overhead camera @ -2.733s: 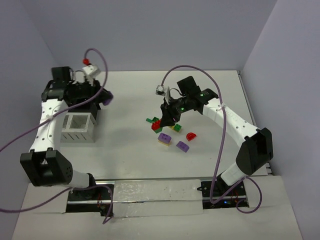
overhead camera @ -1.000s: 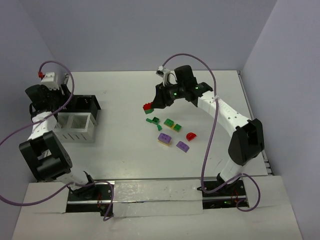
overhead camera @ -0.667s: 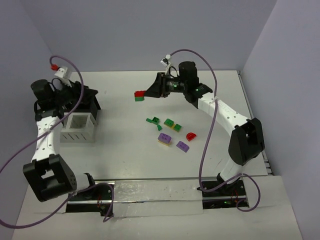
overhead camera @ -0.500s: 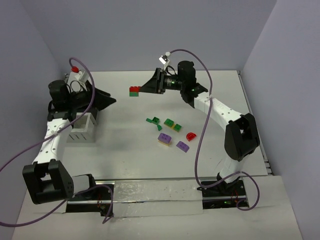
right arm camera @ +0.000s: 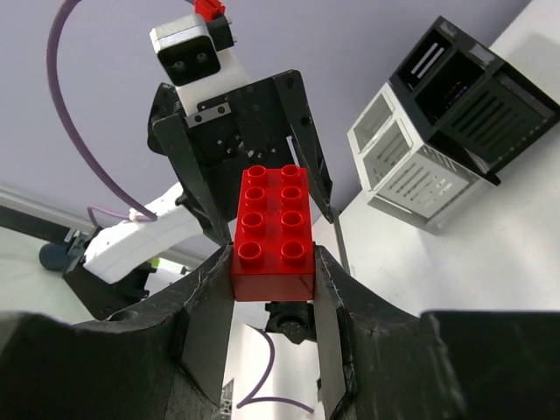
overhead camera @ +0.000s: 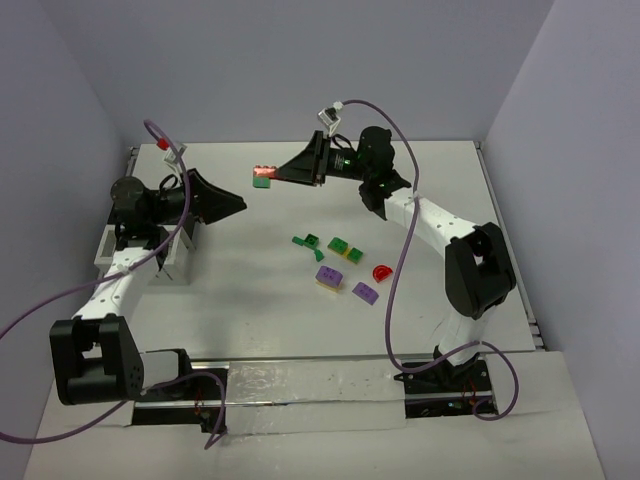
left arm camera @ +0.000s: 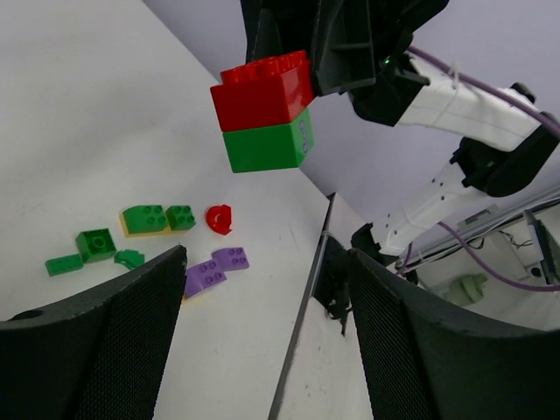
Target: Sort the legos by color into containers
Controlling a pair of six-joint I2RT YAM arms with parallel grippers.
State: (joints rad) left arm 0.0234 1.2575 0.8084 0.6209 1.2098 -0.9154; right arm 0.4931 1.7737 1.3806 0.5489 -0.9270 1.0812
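A red brick stacked on a green one (overhead camera: 264,177) hangs in the air at the table's back centre, and my right gripper (overhead camera: 277,177) is shut on it. In the right wrist view the red brick (right arm camera: 273,232) is pinched between both fingers. My left gripper (overhead camera: 238,205) points at the stack from the left, open and empty. In its wrist view the stack (left arm camera: 262,109) floats above its spread fingers (left arm camera: 105,350). Loose legos lie mid-table: green bricks (overhead camera: 305,240), a green-on-yellow piece (overhead camera: 345,248), a red half-round (overhead camera: 382,271) and two purple bricks (overhead camera: 329,277).
The white slatted box (overhead camera: 175,268) stands at the left, partly hidden under my left arm. In the right wrist view it (right arm camera: 420,166) has a black slatted container (right arm camera: 472,96) against it. Purple cables loop above both arms.
My right gripper has carried the red-green stack up and to the left, away from the pile. My left gripper has swung from the box toward the centre and now faces the stack.
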